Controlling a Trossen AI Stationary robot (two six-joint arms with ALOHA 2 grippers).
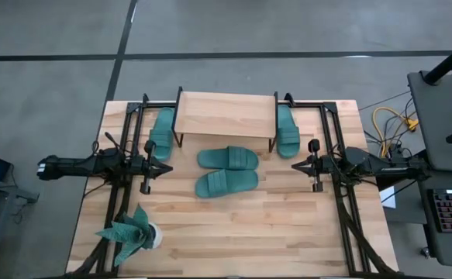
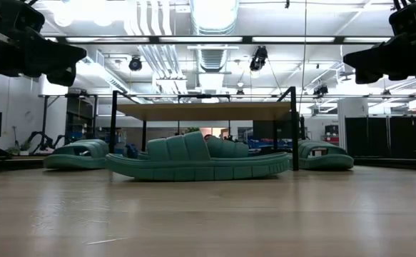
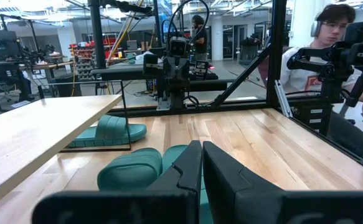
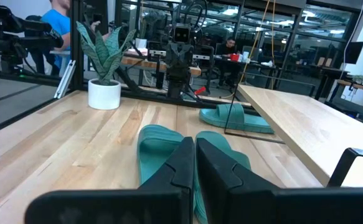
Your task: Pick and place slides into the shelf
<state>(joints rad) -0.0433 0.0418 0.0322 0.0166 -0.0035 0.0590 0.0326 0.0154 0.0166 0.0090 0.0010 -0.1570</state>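
Four teal slides lie sole-down on the table. Two sit side by side in the middle, the farther slide (image 1: 227, 158) and the nearer slide (image 1: 226, 184), one behind the other in the low view (image 2: 193, 160). A third slide (image 1: 161, 133) lies at the shelf's left end and a fourth slide (image 1: 287, 129) at its right end. The shelf (image 1: 226, 116), a light plank on thin black legs, stands at the far side. My left gripper (image 1: 170, 166) (image 3: 202, 144) hovers shut, left of the middle pair. My right gripper (image 1: 294, 165) (image 4: 193, 142) hovers shut, right of them.
A teal leafy plant in a white pot (image 1: 129, 232) stands near the table's near left corner. Black frame rails (image 1: 125, 155) run along both table sides. Bare wood (image 1: 241, 232) lies near of the middle slides. A person (image 3: 321, 43) sits beyond the table's near side.
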